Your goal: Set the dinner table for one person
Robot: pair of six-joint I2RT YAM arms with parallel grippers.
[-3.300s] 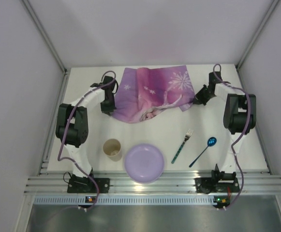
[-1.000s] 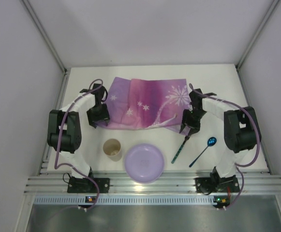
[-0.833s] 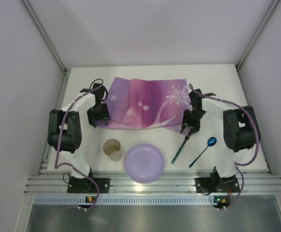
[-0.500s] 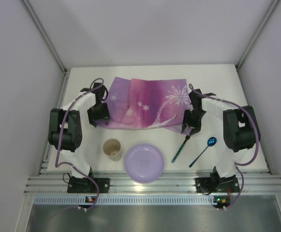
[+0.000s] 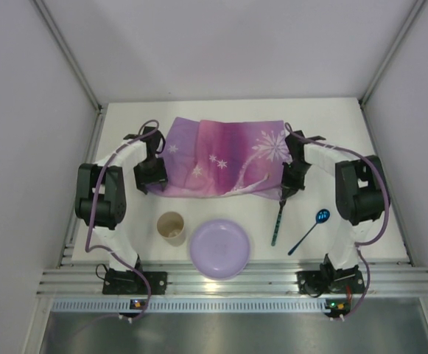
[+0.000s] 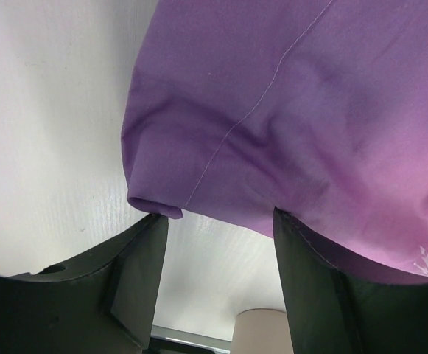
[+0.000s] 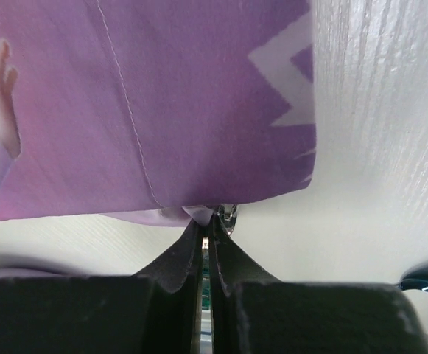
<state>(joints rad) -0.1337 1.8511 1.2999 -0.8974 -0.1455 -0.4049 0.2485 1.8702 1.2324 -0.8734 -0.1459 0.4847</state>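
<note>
The dinner table (image 5: 331,133) is a white top with a purple-pink printed placemat (image 5: 221,158) spread flat at its back middle. My left gripper (image 5: 149,184) stands open at the mat's near left corner (image 6: 155,206), with bare table between its fingers (image 6: 215,221). At the mat's near right corner, my right gripper (image 5: 286,190) is shut. Its tips (image 7: 208,220) touch a small fold of the mat's edge, and the fork's tines (image 7: 229,214) lie just beside them. Whether the fold is pinched I cannot tell. The teal-handled fork (image 5: 277,220) lies nearly straight, tines at the mat.
A tan cup (image 5: 172,227) stands near the front left, and a lilac plate (image 5: 219,248) sits beside it at the front middle. To the right of the fork lies a blue spoon (image 5: 309,230). White walls enclose the table on three sides.
The right gripper has moved to the mat's near right corner. The fork has swung from slanted to nearly straight, its tines now at the mat's edge. The left arm has moved and its gripper has opened.
</note>
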